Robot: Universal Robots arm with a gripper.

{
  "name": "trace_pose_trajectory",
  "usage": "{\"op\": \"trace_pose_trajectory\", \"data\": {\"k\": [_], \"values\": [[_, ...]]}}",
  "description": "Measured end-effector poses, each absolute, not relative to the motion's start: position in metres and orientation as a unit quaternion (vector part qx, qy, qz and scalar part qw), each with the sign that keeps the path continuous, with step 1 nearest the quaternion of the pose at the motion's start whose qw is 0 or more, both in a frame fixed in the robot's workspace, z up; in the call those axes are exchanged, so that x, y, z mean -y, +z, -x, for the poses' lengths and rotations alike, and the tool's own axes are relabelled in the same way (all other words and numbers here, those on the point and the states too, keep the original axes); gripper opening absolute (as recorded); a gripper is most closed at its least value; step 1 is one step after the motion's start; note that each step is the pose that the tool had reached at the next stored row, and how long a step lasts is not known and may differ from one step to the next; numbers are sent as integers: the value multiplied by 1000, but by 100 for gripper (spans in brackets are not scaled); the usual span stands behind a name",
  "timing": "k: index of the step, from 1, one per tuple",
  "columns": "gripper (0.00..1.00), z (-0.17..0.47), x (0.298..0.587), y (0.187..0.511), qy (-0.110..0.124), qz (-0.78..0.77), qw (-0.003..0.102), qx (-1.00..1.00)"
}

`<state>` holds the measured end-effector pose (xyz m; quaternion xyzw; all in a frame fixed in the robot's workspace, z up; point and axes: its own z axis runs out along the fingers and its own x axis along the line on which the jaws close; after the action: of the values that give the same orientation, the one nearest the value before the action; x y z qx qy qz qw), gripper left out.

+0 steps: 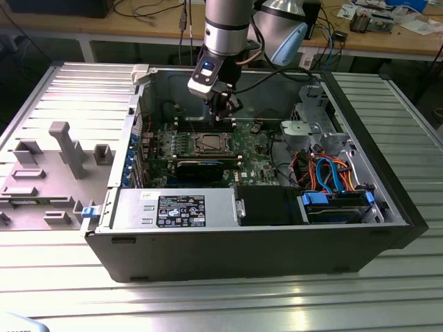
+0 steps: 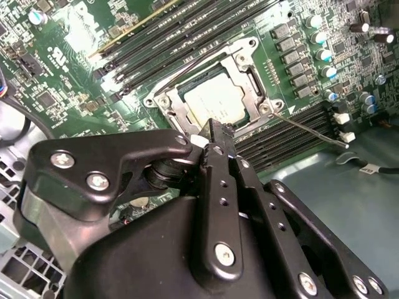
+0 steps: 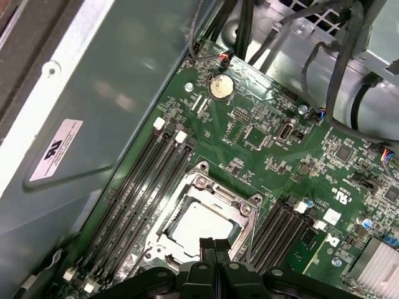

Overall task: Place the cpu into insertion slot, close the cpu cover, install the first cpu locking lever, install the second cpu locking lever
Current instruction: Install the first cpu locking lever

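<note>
Inside the open dark-grey computer case (image 1: 256,256), exterior view: my black two-fingered gripper (image 1: 225,111) hangs from the silver arm over the green motherboard (image 1: 259,146), near the far edge of the small square insertion slot with its silver metal rim (image 1: 194,144). A pale grey fixture tray (image 1: 48,166) lies on the ribbed metal table (image 1: 208,304) at the exterior view's left, right beside the case. Second wrist view: the small flat square cpu with its plain silver-grey top (image 2: 215,103) lies seated in the insertion slot (image 2: 163,103), and the thin square silver cpu cover with the cut-out middle (image 2: 248,73) lies flat around it, framing the chip. One thin steel locking lever (image 2: 312,131) runs out from a corner of the socket, askew across the long black memory slots (image 2: 187,31); a second thin lever (image 2: 199,62) crosses above the opposite side of the socket, and I cannot tell whether either is latched. My gripper (image 2: 218,128) sits just above the near edge of the socket, the jaws pressed together with nothing visible between them. First wrist view: the cpu (image 3: 199,227) again shows in the cover's (image 3: 218,198) opening, flanked on both sides by memory slots (image 3: 149,180). My gripper (image 3: 215,244) stands clenched at the chip's near edge, fingertips side by side and gripping nothing that I can see. A round silver coin cell (image 3: 219,87) sits farther off on the board, near the grey case wall (image 3: 112,81).
</note>
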<state>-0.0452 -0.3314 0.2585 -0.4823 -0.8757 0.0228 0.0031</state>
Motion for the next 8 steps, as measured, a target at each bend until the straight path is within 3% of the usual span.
{"op": "trace_pose_trajectory", "data": {"k": [8], "values": [[11,45,331,258,23,458,3,888]]}}
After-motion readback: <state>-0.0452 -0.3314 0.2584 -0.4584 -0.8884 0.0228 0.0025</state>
